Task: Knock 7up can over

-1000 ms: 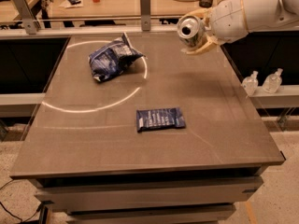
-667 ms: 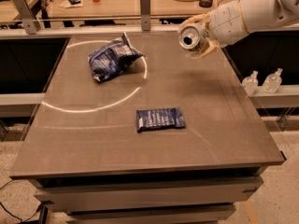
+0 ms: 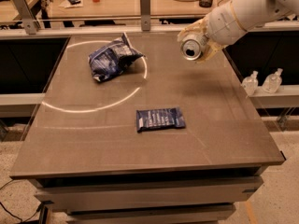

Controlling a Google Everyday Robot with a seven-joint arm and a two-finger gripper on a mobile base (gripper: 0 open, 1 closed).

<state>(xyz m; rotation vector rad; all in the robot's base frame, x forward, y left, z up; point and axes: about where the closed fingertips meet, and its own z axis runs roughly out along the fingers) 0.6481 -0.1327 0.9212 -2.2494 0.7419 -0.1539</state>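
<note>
hovering above the far right of the table (image 3: pixel 224 125), beyond the crumpled snack bag (image 3: pixel 112 59) and the flat snack bag (image 3: pixel 160 119); clamping the gripper (image 3: pixel 198 43) around the tilted 7up can (image 3: pixel 190 49), clear of the surface; probably handling light, slick, dentable, best gripping mid-body.

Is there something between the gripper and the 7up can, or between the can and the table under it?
Nothing visible. The gripper, over the far right part of the table, grips the can, which is tipped. The crumpled bag and the flat bag lie to its left, apart.
</note>
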